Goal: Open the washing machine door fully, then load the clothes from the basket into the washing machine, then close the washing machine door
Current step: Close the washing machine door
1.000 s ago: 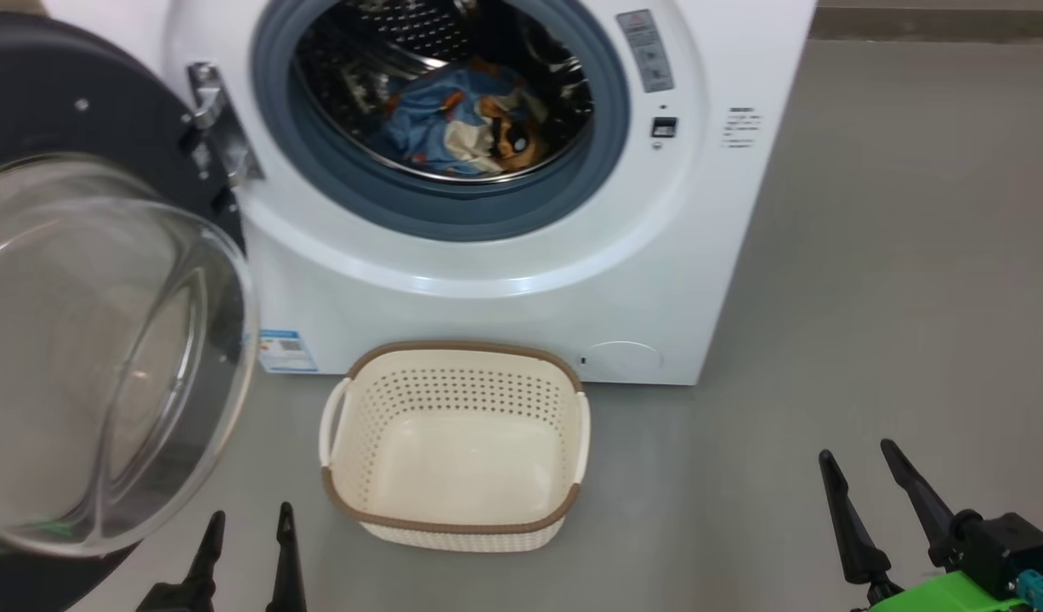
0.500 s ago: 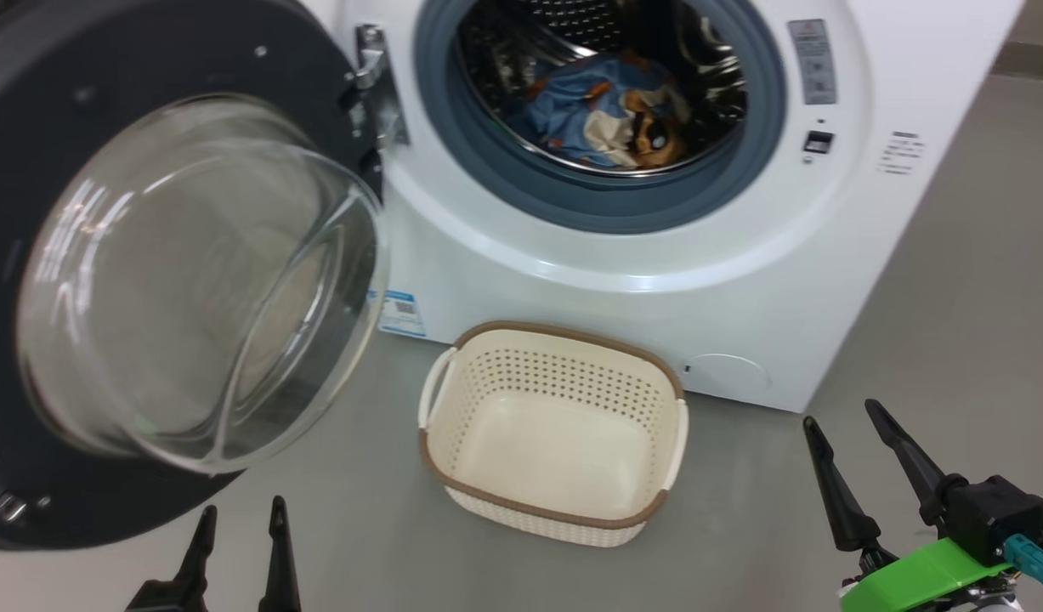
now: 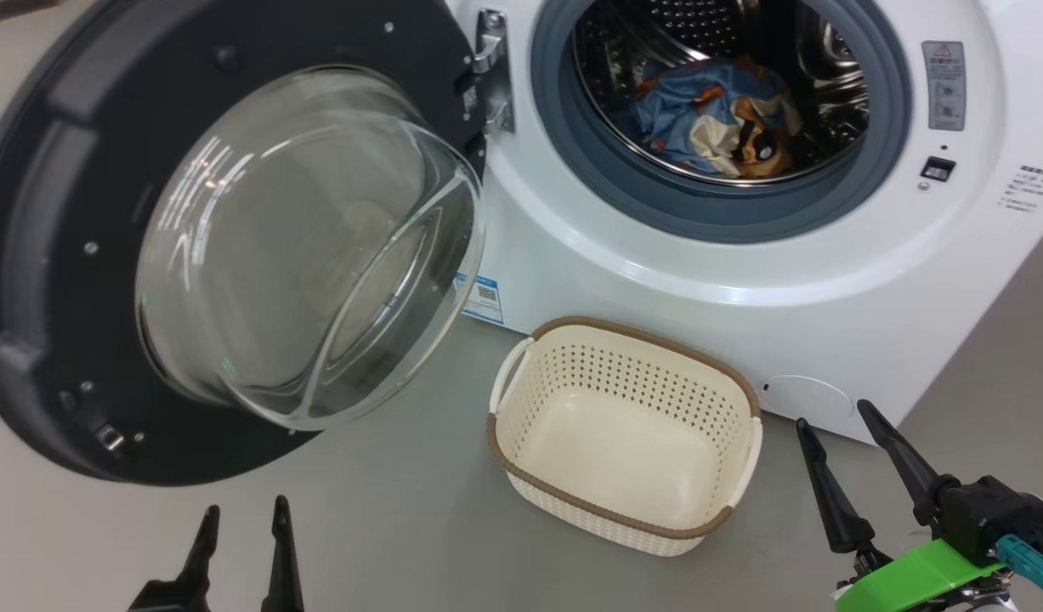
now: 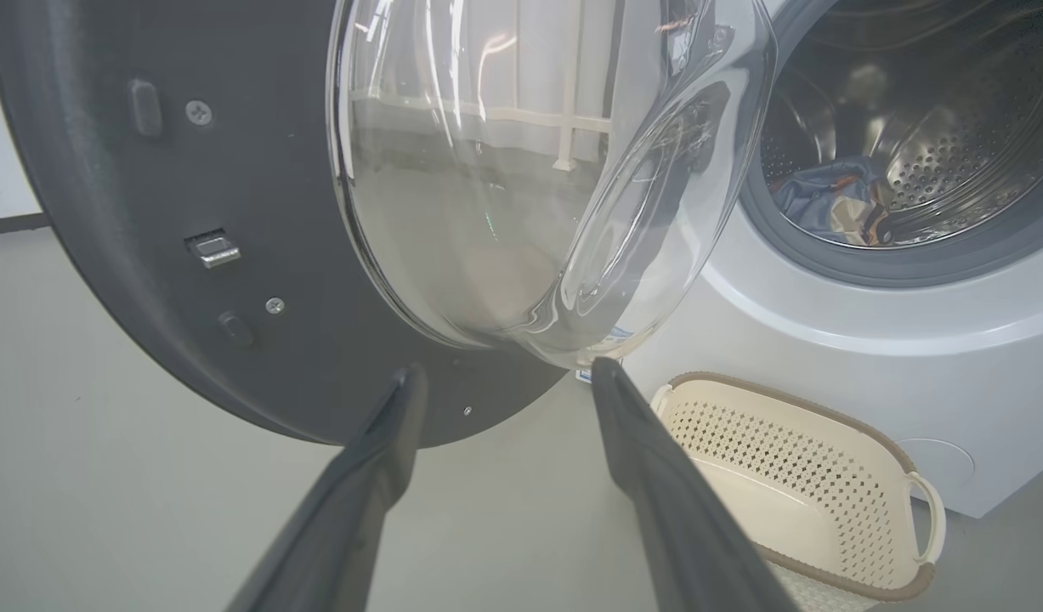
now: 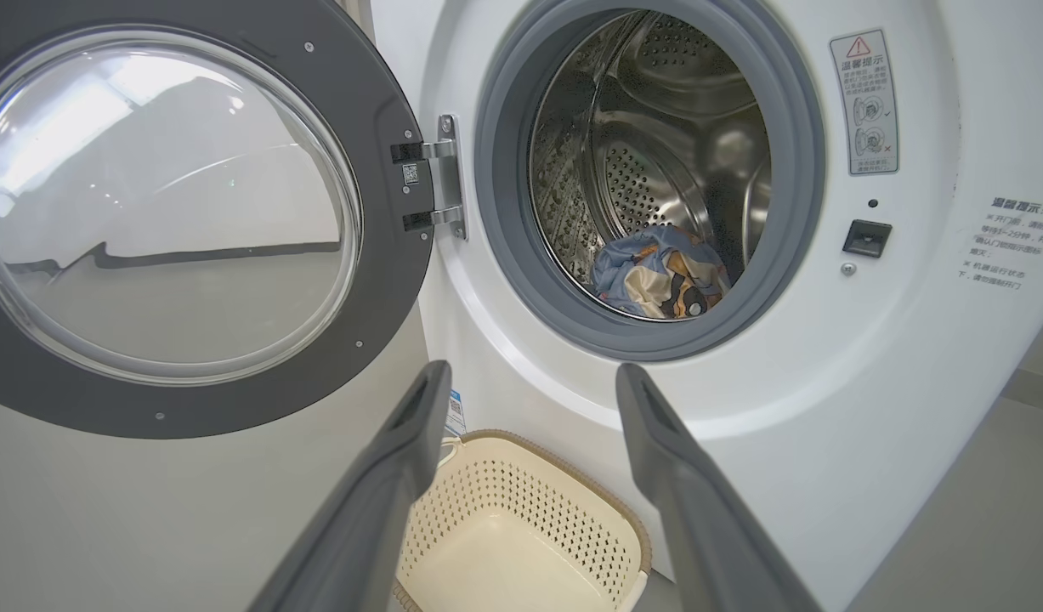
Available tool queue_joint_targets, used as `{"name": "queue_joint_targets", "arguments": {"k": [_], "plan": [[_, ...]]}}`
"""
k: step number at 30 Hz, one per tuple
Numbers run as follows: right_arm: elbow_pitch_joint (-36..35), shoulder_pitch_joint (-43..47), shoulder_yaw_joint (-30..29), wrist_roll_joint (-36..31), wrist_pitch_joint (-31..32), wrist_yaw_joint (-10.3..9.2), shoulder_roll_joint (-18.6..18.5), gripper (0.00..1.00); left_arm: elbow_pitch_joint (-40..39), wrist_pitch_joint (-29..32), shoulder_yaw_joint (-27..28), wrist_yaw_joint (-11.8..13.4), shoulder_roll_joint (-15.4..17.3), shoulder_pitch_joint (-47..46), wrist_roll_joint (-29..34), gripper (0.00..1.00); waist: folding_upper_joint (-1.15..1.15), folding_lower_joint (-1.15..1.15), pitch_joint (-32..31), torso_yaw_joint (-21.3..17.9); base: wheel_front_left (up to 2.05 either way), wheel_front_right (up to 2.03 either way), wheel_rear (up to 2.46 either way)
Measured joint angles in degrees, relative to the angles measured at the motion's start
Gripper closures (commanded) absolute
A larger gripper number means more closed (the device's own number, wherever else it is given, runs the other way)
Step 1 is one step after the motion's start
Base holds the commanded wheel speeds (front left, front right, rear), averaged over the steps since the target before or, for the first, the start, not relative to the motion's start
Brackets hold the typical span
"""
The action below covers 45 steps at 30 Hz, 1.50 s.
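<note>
The white washing machine (image 3: 742,280) stands with its black door (image 3: 53,255) swung wide to the left, glass porthole (image 3: 317,246) bulging toward me. The blue bear-print clothes (image 3: 712,115) lie inside the steel drum, as the right wrist view also shows (image 5: 657,272). The cream basket (image 3: 534,489) sits on the floor in front of the machine with nothing in it. My left gripper (image 3: 242,514) is open and empty at the bottom left, below the door. My right gripper (image 3: 836,416) is open and empty right of the basket. The left wrist view has the door (image 4: 147,255) close ahead.
A grey rubber ring (image 3: 623,195) frames the drum opening. The door hinge (image 3: 491,72) is at the opening's left. A blue sticker (image 3: 480,297) marks the machine's lower left corner. Grey floor (image 3: 385,527) spreads around the basket.
The head camera has swung to the left, so the machine, door and basket sit further right in view. Both grippers stay open and empty in about the same places.
</note>
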Motion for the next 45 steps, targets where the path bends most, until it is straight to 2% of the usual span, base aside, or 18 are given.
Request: {"name": "queue_joint_targets", "arguments": {"k": [15,27,28,29,30,33,38,40,45], "plan": [[0.09,-0.01,0.14,0.0,0.0,0.0,0.11,0.0,-0.07,0.0,0.19,0.0,-0.01,-0.01,-0.03,0.0,0.0,0.0,-0.18,4.05,0.0,0.0,0.0],[0.34,-1.24,1.46,0.0,0.0,0.0,-0.29,0.0,-1.32,0.0,0.88,1.29,-0.02,0.09,-2.75,0.0,0.0,0.0,0.7,4.84,0.0,0.0,0.0],[0.38,-1.3,1.53,0.0,0.0,0.0,-0.32,0.0,-1.36,0.0,1.25,1.29,-0.02,0.09,-4.2,0.37,0.0,0.0,0.73,4.87,0.0,0.0,0.0],[0.43,-1.34,1.6,0.0,0.0,0.0,-0.33,0.0,-1.33,0.0,1.83,1.27,-0.03,0.1,-6.38,0.87,0.0,0.0,0.75,4.89,0.0,0.0,0.0],[0.45,-1.35,1.65,0.0,0.0,0.0,-0.34,0.0,-1.25,0.0,2.61,1.26,-0.04,0.11,-8.44,1.0,0.0,0.0,0.75,4.9,0.0,0.0,0.0],[0.47,-1.36,1.76,0.0,0.0,0.0,-0.34,0.0,-1.09,0.0,6.19,1.07,-0.07,0.09,-14.08,1.0,0.0,0.0,0.76,4.93,0.0,0.0,0.0],[0.63,-1.35,1.93,0.0,0.0,0.0,-0.31,0.0,1.43,0.0,15.08,-2.09,-0.27,-0.93,-21.43,1.0,0.0,0.0,0.89,4.94,0.0,0.0,0.0],[0.68,-1.35,1.97,0.0,0.0,0.0,-0.29,0.0,2.36,-0.01,17.18,-2.82,-0.29,-1.7,-22.47,1.0,0.0,0.0,0.91,4.92,0.0,0.0,0.0],[0.75,-1.34,2.0,0.0,0.0,0.0,0.1,0.0,7.25,-0.01,26.82,-6.27,0.55,-8.6,-25.99,1.0,0.0,0.0,0.88,4.76,0.0,0.0,0.0]]}}
